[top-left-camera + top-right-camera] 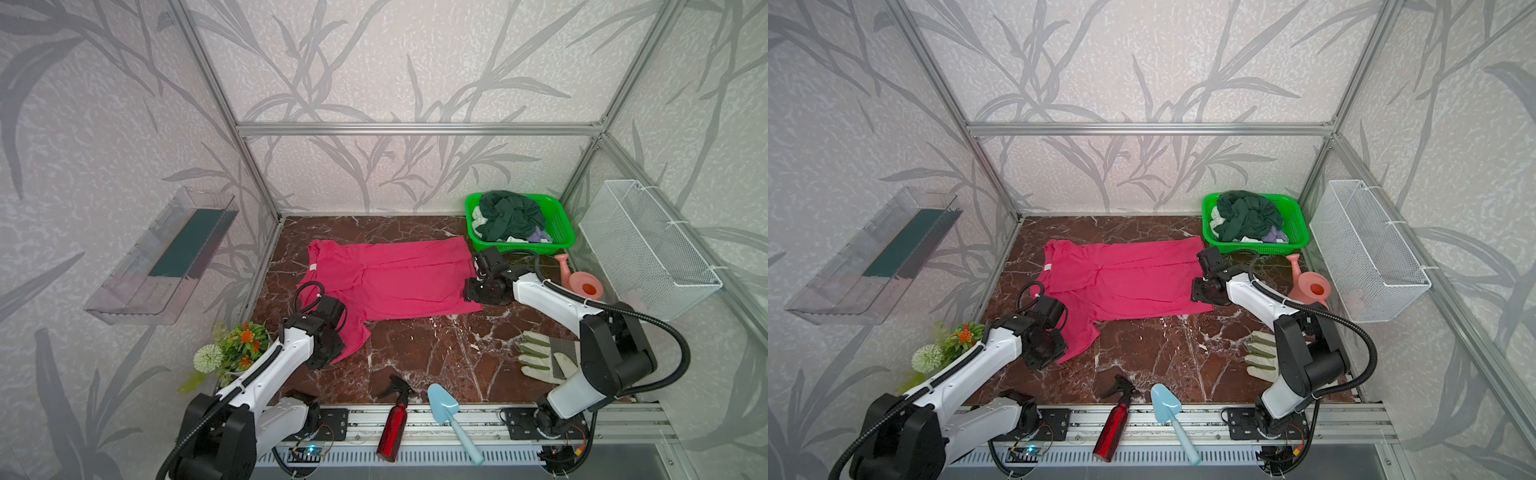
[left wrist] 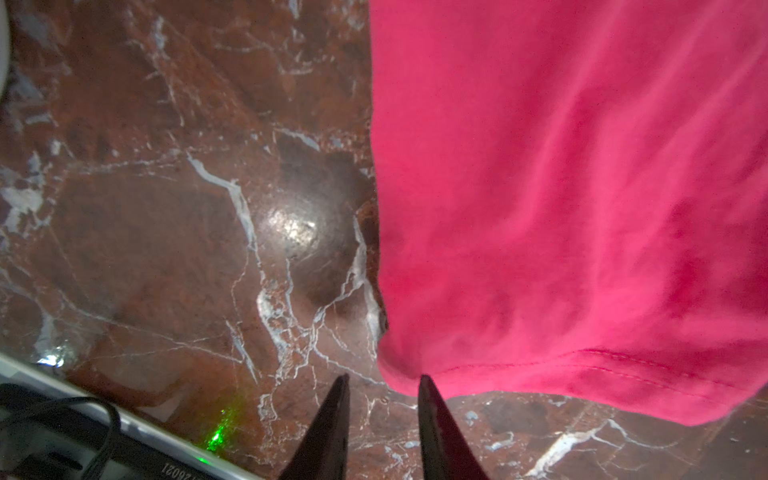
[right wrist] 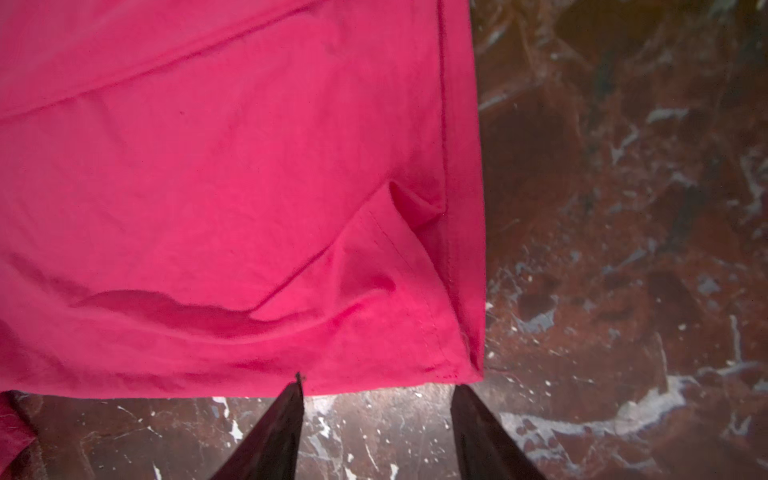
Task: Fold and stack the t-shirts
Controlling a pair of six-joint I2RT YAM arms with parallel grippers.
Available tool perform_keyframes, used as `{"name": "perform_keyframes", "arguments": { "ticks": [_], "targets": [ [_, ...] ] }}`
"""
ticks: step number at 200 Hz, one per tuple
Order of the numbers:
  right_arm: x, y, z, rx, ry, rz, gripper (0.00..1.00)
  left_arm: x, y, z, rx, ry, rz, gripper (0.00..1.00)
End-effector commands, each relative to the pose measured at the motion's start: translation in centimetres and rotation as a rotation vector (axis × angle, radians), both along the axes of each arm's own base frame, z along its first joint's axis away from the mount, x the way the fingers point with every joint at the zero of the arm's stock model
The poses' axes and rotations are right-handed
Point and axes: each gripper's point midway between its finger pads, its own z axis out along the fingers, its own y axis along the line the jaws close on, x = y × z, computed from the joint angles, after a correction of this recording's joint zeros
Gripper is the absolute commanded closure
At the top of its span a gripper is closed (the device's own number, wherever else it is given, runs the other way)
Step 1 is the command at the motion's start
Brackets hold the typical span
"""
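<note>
Pink-red t-shirt (image 1: 395, 278) lies spread flat on the marble surface (image 1: 415, 357) in both top views; other t-shirts (image 1: 513, 216) are heaped in the green basket (image 1: 561, 237) at the back right. In the left wrist view the left claw (image 2: 384, 378) is partly open and empty, its tips just beside the sleeve hem. In the right wrist view the right claw (image 3: 378, 382) stands wider, also empty, near the bottom hem corner. Risk, I think: a claw may pinch only one layer, so the fold comes crooked.
</note>
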Motion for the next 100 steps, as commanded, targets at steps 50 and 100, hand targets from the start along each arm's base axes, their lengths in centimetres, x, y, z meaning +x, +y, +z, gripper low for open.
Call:
{"name": "perform_keyframes", "arguments": {
  "ticks": [50,100],
  "targets": [
    [-0.1,-2.2,-0.8,-0.023,-0.006,-0.057,0.43,-1.4,-0.6,-2.7,-0.019,0.079,-0.015,0.76],
    [1.9,-1.7,-2.2,-0.054,0.011,-0.035,0.56,-1.1,-0.2,-2.1,0.002,0.063,-0.025,0.93]
  ]
}}
